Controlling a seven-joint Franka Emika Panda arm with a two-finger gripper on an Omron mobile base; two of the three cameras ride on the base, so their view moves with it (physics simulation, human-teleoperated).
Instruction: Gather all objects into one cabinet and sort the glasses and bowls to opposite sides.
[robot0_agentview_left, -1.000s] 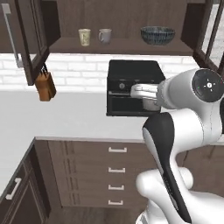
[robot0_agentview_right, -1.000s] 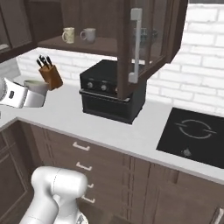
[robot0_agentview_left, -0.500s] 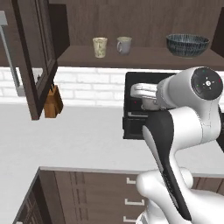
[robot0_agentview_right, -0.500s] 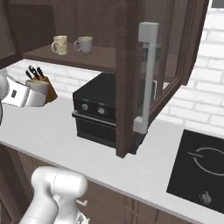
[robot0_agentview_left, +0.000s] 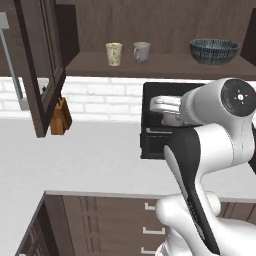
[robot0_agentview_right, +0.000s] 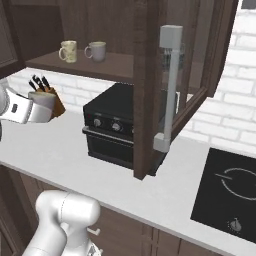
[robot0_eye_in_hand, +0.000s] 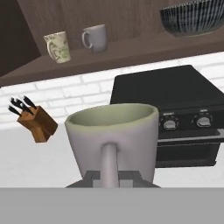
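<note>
The pale grey-green cup (robot0_eye_in_hand: 113, 140) sits right up close in the hand view, upright, its handle facing the camera, and the tool (robot0_eye_in_hand: 113, 178) is closed on it from below, finger tips showing in front of the cup. From the right base view the same cup (robot0_agentview_right: 44, 106) hangs in the air at the end of the white arm, above the surface (robot0_agentview_right: 75, 165) and in front of the knife block (robot0_agentview_right: 50, 97).

Up on the open cabinet shelf (robot0_agentview_left: 150, 67), the cream cup (robot0_agentview_left: 114, 54) and the grey cup (robot0_agentview_left: 141, 52) stand just beside each other toward the left. The dark ribbed bowl (robot0_agentview_left: 214, 51) is well apart from them, over on the right end of the same shelf.

Below the shelf, a black toaster oven (robot0_agentview_right: 117, 131) rests on the surface against the white brick wall. The cabinet door (robot0_agentview_right: 155, 85) swings wide open, its long grey bar handle (robot0_agentview_right: 167, 90) facing out. A black cooktop (robot0_agentview_right: 227, 192) lies at the far right.
</note>
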